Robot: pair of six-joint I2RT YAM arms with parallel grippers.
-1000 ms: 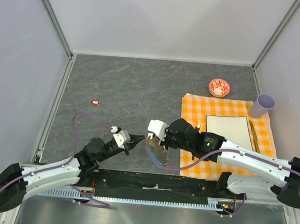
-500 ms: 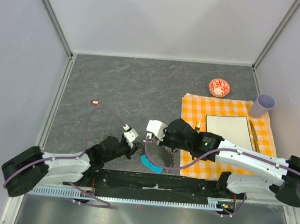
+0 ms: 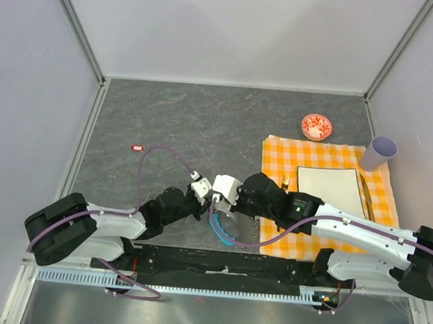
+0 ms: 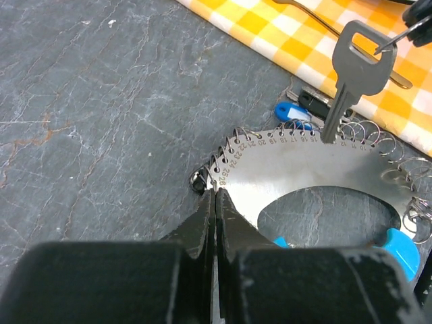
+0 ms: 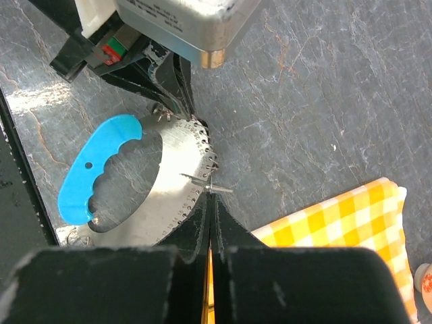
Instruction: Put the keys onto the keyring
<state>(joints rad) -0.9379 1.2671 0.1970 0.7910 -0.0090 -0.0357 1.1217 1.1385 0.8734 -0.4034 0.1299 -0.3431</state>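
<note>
the keyring (image 4: 283, 169), a flat metal crescent edged with small numbered rings, with a blue grip (image 4: 399, 248), is over the grey table (image 4: 101, 101) beside the checked cloth (image 4: 270, 27). my left gripper (image 4: 215, 197) is pinched closed on its rim. my right gripper (image 5: 210, 206) is closed on the head of a silver key (image 4: 354, 64), upright, its tip at the rings. a blue key (image 4: 291, 111) and a black key (image 4: 317, 101) lie just beyond.

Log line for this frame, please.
left gripper: shut on keyring edge | right gripper: shut on silver key, tip at keyring's ring row | blue-headed key: lying beside keyring
</note>
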